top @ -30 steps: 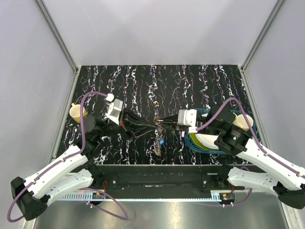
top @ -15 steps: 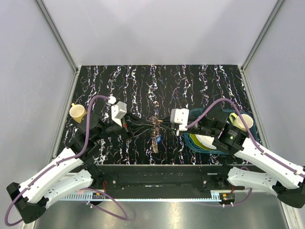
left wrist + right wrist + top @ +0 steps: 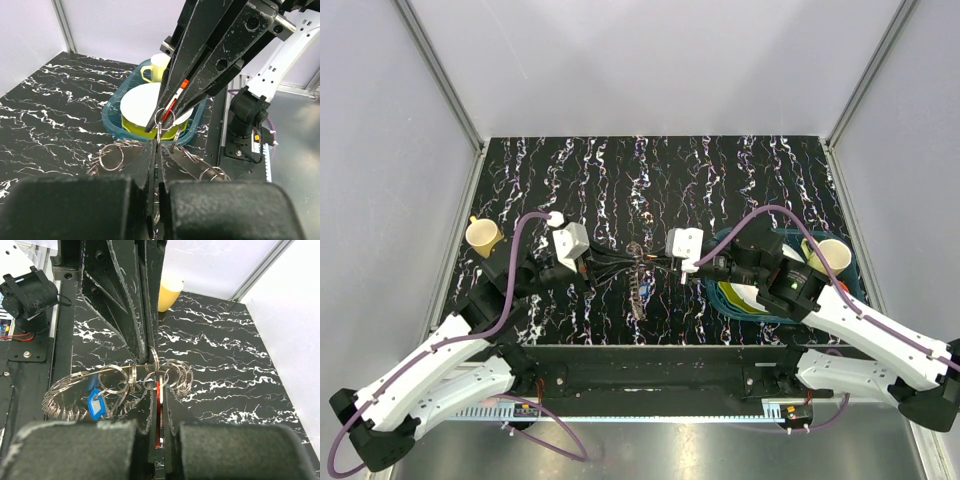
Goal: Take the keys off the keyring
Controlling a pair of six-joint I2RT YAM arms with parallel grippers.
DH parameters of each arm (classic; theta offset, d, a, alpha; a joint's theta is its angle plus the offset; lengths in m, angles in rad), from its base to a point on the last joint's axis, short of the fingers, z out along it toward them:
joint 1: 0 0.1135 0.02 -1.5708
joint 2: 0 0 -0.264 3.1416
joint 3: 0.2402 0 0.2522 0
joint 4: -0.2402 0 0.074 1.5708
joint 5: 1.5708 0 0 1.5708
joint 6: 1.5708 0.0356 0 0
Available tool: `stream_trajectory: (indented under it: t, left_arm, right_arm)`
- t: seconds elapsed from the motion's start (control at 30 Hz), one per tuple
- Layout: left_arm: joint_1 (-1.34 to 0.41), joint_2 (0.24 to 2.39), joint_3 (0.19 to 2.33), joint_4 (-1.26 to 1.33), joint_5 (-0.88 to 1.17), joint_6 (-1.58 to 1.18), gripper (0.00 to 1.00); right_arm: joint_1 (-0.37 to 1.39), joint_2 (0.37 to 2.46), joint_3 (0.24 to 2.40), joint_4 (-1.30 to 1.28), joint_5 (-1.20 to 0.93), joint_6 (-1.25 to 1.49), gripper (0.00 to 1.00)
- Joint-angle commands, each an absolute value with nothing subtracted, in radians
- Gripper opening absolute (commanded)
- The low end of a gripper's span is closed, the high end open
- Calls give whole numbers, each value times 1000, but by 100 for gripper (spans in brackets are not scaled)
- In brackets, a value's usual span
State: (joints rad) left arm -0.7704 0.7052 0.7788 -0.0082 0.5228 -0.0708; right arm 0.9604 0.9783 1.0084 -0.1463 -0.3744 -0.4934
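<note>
Keyring [image 3: 638,288] sits at the middle of the near half of the black marbled desk [image 3: 620,180], drooping toward the near edge from the spot where the two arms meet tip to tip. I cannot tell whether its lower end touches the desk. The left fingers [image 3: 145,165] are pressed together, nipping one of the small silver loops at the top of the cluster. The right fingers [image 3: 200,60], coming from the opposite side, pinch the red key [image 3: 158,412] flat between them, its head against the same bunch of loops. The blue key [image 3: 94,405] dangles free among the loops beside the big fringed ring.

The fingers of each arm crowd the other's wrist view and hide much of the ring. To the right, under the right arm, a blue basin [image 3: 112,112] holds a white plate [image 3: 145,107] on a yellow-green bowl, with a yellow cup [image 3: 155,65] behind. Another yellow cup [image 3: 483,235] stands at the desk's left edge, well apart.
</note>
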Motion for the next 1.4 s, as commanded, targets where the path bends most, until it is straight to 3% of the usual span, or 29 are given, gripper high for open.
stream_trajectory:
  t: [0.0,0.1,0.13,0.2,0.3,1.13,1.37]
  left_arm:
    - [-776,678,784,40,479,-8,0]
    - [-781,672,776,22,457,47,0]
    - [-781,670,778,9,450,64,0]
    - [-785,670,781,3,437,80,0]
    - [-788,673,790,-21,431,101,0]
    - [-811,713,799,-81,342,144,0]
    - [-815,727,801,-87,333,147,0]
  right_arm:
    - [960,983,1000,-110,-350,-488,0]
    - [960,991,1006,-106,-342,-488,0]
    - [960,991,1005,-106,-333,-486,9]
    - [960,996,1005,-103,-325,-488,13]
    - [960,1002,1006,-101,-327,-491,0]
    - [962,1106,1146,-155,-325,-471,0]
    - [963,1134,1178,-160,-305,-411,9]
